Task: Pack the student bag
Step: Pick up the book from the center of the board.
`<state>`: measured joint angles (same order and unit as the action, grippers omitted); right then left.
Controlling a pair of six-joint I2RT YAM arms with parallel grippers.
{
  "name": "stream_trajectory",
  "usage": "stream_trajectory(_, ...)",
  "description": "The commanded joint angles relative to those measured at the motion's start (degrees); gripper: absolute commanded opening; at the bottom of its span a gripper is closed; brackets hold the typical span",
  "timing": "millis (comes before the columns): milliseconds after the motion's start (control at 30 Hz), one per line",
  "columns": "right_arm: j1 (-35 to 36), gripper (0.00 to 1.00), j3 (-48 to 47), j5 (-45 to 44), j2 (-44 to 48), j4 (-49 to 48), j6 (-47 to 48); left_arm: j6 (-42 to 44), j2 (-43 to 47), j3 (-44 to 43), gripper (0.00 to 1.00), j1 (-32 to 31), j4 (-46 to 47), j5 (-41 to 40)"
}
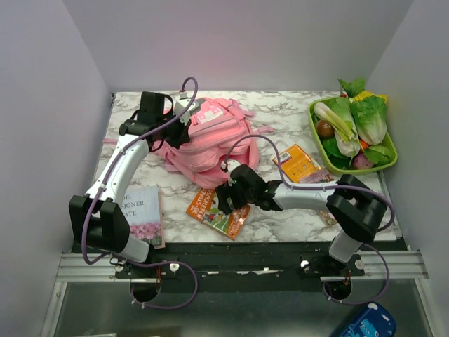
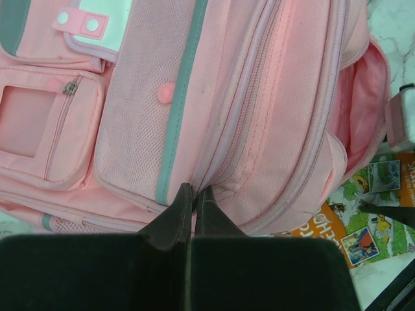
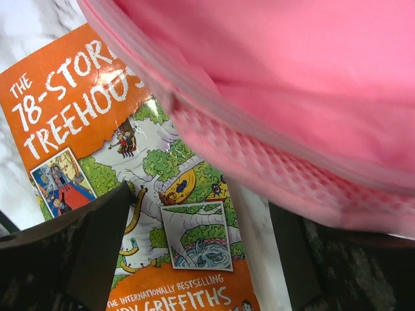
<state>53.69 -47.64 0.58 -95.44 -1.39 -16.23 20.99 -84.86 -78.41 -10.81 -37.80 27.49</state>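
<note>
The student bag (image 1: 210, 140), pink with grey-green trim, lies at the back middle of the table. My left gripper (image 1: 179, 128) rests on its left side. In the left wrist view its jaws (image 2: 194, 194) are closed, pinching a fold of the bag (image 2: 259, 97) at a zip seam. An open pocket mouth (image 2: 363, 103) shows on the right. My right gripper (image 1: 224, 196) is open low over an orange "78-Storey Treehouse" book (image 1: 214, 210) in front of the bag. In the right wrist view the book (image 3: 78, 103) lies between the spread fingers (image 3: 97, 240), under the bag's edge (image 3: 292, 78).
A book with a pink flower cover (image 1: 144, 214) lies at the front left. An orange book (image 1: 298, 163) lies right of the bag. A green tray (image 1: 317, 137) of vegetables stands at the back right. A blue packet (image 1: 368, 323) lies below the table edge.
</note>
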Motion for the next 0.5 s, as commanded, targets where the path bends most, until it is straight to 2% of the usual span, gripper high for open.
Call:
stream_trajectory(0,2.82,0.85,-0.17,-13.06,-9.84,12.37,-2.48,-1.22,1.01,-2.63,0.00,1.05,2.21,-1.91)
stream_trajectory(33,2.74,0.69,-0.26,-13.23,-11.94,12.55,-3.36,-1.04,1.10,-2.54,0.00,1.14,2.21,-2.00)
stream_trajectory(100,2.82,0.52,-0.18,-12.97,-13.45,12.55,-5.47,-0.78,1.19,-2.36,0.00,1.14,2.12,-2.26)
stream_trajectory(133,3.00,0.33,-0.18,-13.06,-14.07,12.46,-5.92,-0.52,1.19,-2.45,0.00,1.23,2.03,-2.43)
stream_trajectory(167,3.08,0.19,0.17,-13.06,-14.60,12.03,-6.53,-0.52,1.27,-2.45,0.00,1.23,1.94,-2.61)
stream_trajectory(233,3.17,0.01,0.70,-13.59,-14.60,11.67,-7.06,-0.25,1.10,-2.80,0.00,1.32,1.77,-2.79)
stream_trajectory(400,3.17,0.01,2.89,-13.07,-12.07,11.23,-8.12,-0.16,0.92,-3.68,0.00,1.67,1.41,-3.49)
stream_trajectory(467,3.35,0.01,4.82,-8.87,-8.56,8.27,-7.94,-0.25,0.84,-3.85,0.00,1.75,1.59,-3.75)
